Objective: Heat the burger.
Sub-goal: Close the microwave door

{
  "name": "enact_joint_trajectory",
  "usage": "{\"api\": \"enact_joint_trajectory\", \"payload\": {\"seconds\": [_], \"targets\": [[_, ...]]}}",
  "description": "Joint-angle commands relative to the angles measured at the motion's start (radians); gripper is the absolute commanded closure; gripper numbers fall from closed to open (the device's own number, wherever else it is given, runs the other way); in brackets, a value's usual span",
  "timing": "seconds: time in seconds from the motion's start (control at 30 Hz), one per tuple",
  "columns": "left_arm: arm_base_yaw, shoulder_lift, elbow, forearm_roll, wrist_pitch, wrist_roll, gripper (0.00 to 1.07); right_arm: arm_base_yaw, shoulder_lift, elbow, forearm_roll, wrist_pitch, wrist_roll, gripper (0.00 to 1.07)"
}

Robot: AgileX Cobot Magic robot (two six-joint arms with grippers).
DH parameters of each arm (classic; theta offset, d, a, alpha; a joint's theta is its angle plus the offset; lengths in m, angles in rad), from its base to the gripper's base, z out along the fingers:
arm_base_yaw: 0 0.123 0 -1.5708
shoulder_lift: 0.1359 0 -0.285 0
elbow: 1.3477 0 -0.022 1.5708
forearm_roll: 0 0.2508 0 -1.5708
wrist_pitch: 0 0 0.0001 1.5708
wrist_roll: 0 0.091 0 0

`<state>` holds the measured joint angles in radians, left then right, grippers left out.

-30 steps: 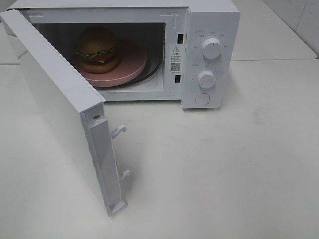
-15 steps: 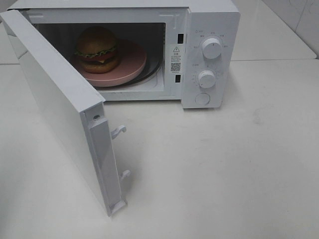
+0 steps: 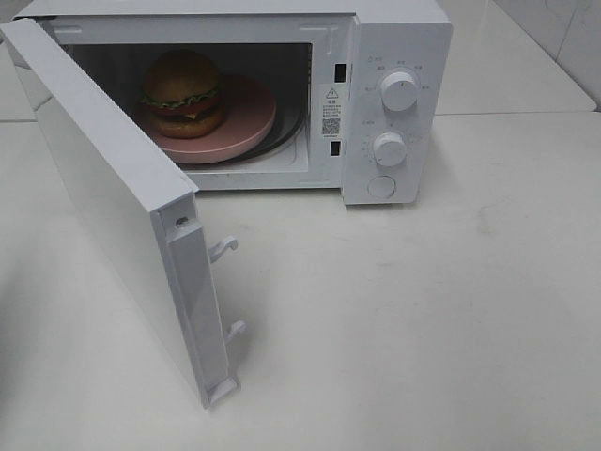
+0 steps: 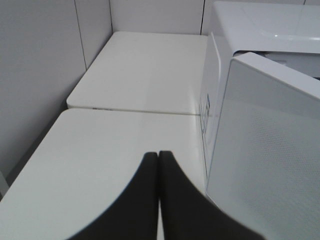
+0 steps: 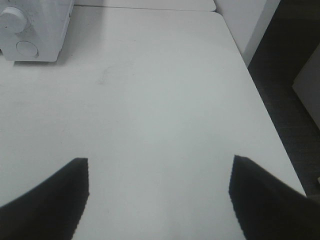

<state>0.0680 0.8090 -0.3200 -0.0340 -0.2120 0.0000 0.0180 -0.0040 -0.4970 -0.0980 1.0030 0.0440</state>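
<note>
Left gripper (image 4: 158,156): fingers pressed together, nothing between them. They hang over the table (image 3: 423,310), with the outer face of the open door (image 4: 270,160) just beside them.

Right gripper (image 5: 158,164): fingers wide apart with only bare tabletop between them. The microwave (image 3: 394,38) control corner, with a knob (image 5: 11,19) and a round button (image 5: 25,48), is well ahead of the tips.

Burger (image 3: 183,92): upright inside the microwave cavity, on the pink plate (image 3: 249,117). It sits towards the plate's hinge side, beyond the door from the left fingers and well apart from both pairs.
</note>
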Motion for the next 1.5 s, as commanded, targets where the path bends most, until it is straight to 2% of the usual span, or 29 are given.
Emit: {"api": "enact_joint_trajectory", "payload": {"seconds": [0.03, 0.07, 0.1, 0.17, 0.23, 0.27, 0.3, 0.33, 0.43, 0.6, 0.7, 0.77, 0.8, 0.83, 0.87, 0.97, 1.03, 1.07, 1.13, 1.2, 1.23, 1.33, 1.4, 1.5], "targets": [[-0.010, 0.127, 0.058, 0.085, -0.318, -0.010, 1.07, -0.006, -0.027, 0.000, -0.002, -0.008, 0.012, 0.31], [-0.010, 0.127, 0.058, 0.085, -0.318, -0.010, 1.07, -0.006, -0.027, 0.000, -0.002, -0.008, 0.012, 0.31], [-0.010, 0.186, 0.077, 0.140, -0.431, -0.010, 1.07, -0.006, -0.027, 0.000, -0.002, -0.008, 0.012, 0.31], [-0.010, 0.220, 0.076, 0.163, -0.468, -0.011, 1.07, -0.006, -0.027, 0.000, -0.002, -0.008, 0.012, 0.31], [-0.010, 0.307, 0.076, 0.210, -0.529, -0.054, 1.07, -0.006, -0.027, 0.000, -0.002, -0.008, 0.012, 0.31], [-0.010, 0.307, 0.076, 0.210, -0.529, -0.054, 1.07, -0.006, -0.027, 0.000, -0.002, -0.008, 0.012, 0.31], [-0.010, 0.363, 0.076, 0.225, -0.568, -0.109, 1.07, -0.006, -0.027, 0.000, -0.002, -0.008, 0.012, 0.31], [-0.010, 0.383, 0.076, 0.234, -0.582, -0.128, 1.07, -0.006, -0.027, 0.000, -0.002, -0.008, 0.012, 0.31], [-0.010, 0.424, 0.074, 0.259, -0.613, -0.157, 1.07, -0.006, -0.027, 0.000, -0.002, -0.008, 0.012, 0.31], [-0.023, 0.539, 0.061, 0.425, -0.716, -0.225, 1.07, -0.006, -0.027, 0.000, -0.002, -0.008, 0.012, 0.31], [-0.038, 0.552, 0.058, 0.426, -0.715, -0.227, 1.07, -0.006, -0.027, 0.000, -0.002, -0.008, 0.012, 0.31], [-0.141, 0.599, 0.041, 0.423, -0.686, -0.203, 1.07, -0.006, -0.027, 0.000, -0.002, -0.008, 0.012, 0.31], [-0.141, 0.599, 0.041, 0.423, -0.686, -0.203, 1.07, -0.006, -0.027, 0.000, -0.002, -0.008, 0.012, 0.31], [-0.165, 0.609, 0.039, 0.416, -0.680, -0.185, 1.07, -0.006, -0.027, 0.000, -0.002, -0.008, 0.012, 0.31], [-0.214, 0.631, 0.036, 0.371, -0.674, -0.175, 1.07, -0.006, -0.027, 0.000, -0.002, -0.008, 0.012, 0.31], [-0.240, 0.644, 0.036, 0.341, -0.676, -0.176, 1.07, -0.006, -0.027, 0.000, -0.002, -0.008, 0.012, 0.31], [-0.316, 0.670, 0.035, 0.254, -0.684, -0.174, 1.07, -0.006, -0.027, 0.000, -0.002, -0.008, 0.012, 0.31], [-0.316, 0.670, 0.035, 0.254, -0.684, -0.174, 1.07, -0.006, -0.027, 0.000, -0.002, -0.008, 0.012, 0.31], [-0.402, 0.708, 0.035, 0.157, -0.725, -0.125, 1.07, -0.006, -0.027, 0.000, -0.002, -0.008, 0.012, 0.31], [-0.427, 0.720, 0.035, 0.125, -0.740, -0.108, 1.07, -0.006, -0.027, 0.000, -0.002, -0.008, 0.012, 0.31], [-0.472, 0.740, 0.034, 0.054, -0.770, -0.078, 1.07, -0.006, -0.027, 0.000, -0.002, -0.008, 0.012, 0.31], [-0.497, 0.752, 0.034, 0.019, -0.781, -0.065, 1.07, -0.006, -0.027, 0.000, -0.002, -0.008, 0.012, 0.31], [-0.588, 0.793, 0.022, -0.087, -0.813, -0.037, 1.07, -0.006, -0.027, 0.000, -0.002, -0.008, 0.012, 0.31], [-0.626, 0.811, 0.002, -0.129, -0.813, -0.021, 1.07, -0.006, -0.027, 0.000, -0.002, -0.008, 0.012, 0.31]]}}
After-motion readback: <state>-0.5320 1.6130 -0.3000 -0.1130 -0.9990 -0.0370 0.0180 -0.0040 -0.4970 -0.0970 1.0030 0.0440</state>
